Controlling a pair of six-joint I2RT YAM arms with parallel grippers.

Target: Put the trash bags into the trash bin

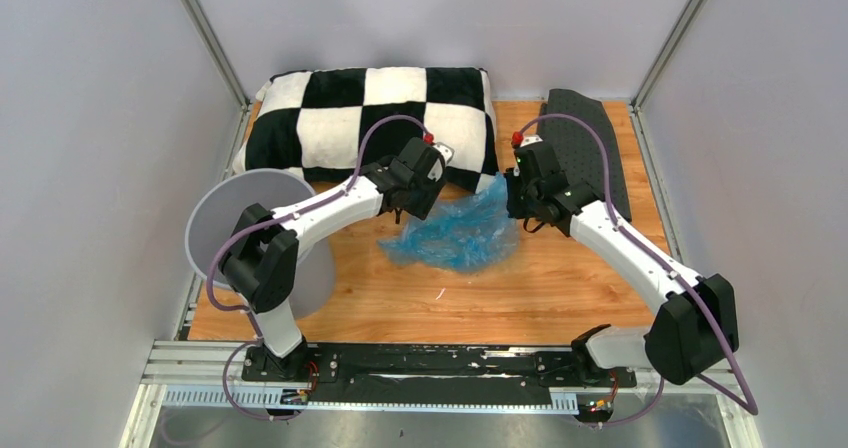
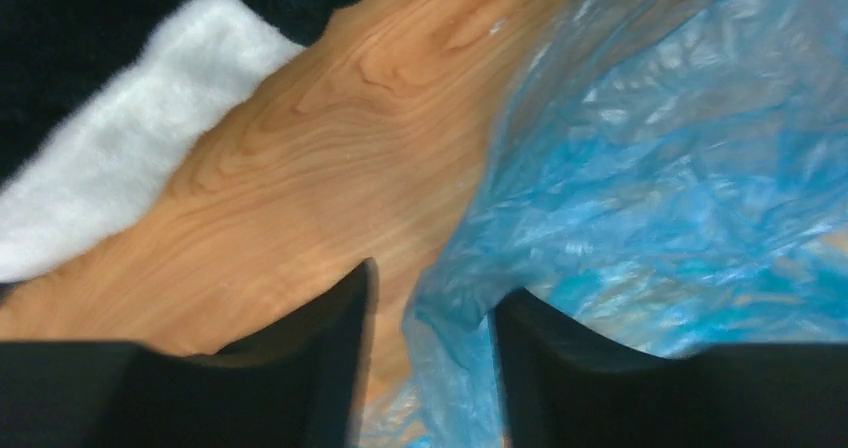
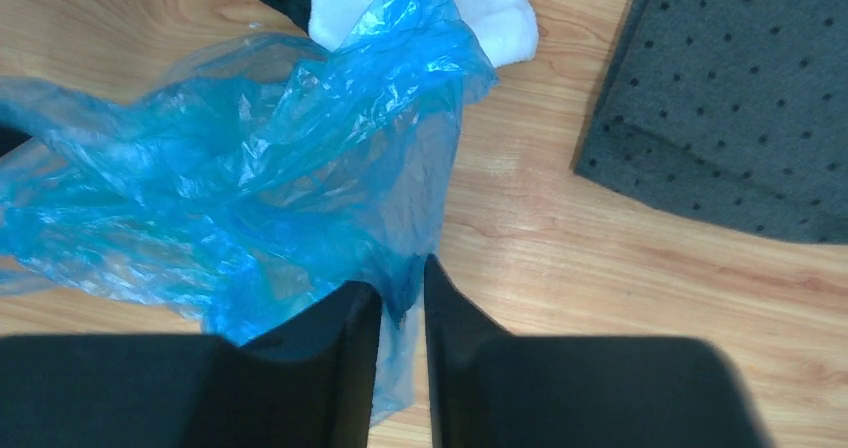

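**Trash bag** (image 1: 455, 233): one, translucent light-blue film, crumpled. It lies on the wooden tabletop (image 1: 560, 288) at mid-table, outside the bin.

**Trash bin** (image 1: 215, 208): one, round, light grey, at 9 o'clock from the bag and well apart from it. The left arm crosses its mouth. The part of the interior that shows is plain grey.

**Right gripper** (image 1: 515, 208): at the bag's 2 o'clock edge. Only the right wrist view shows the grip: the right gripper (image 3: 402, 348) has its fingers nearly together, with a fold of the bag (image 3: 230, 168) pinched in the narrow slit.

**Left gripper** (image 1: 418, 206): at the bag's 10 o'clock edge. Only the left wrist view shows the state: the left gripper (image 2: 430, 368) has its fingers apart, and the bag's (image 2: 650, 168) rim lies in the gap, not clamped.

**Checkered pillow** (image 1: 370, 118): one, black and white, at 11 o'clock from the bag. One corner (image 3: 480, 8) touches the film, and the plush shows up close (image 2: 100, 168).

**Dotted mat** (image 1: 590, 148): one, dark grey, at 2 o'clock from the bag. Its dots are clearest in the right wrist view (image 3: 740, 98).
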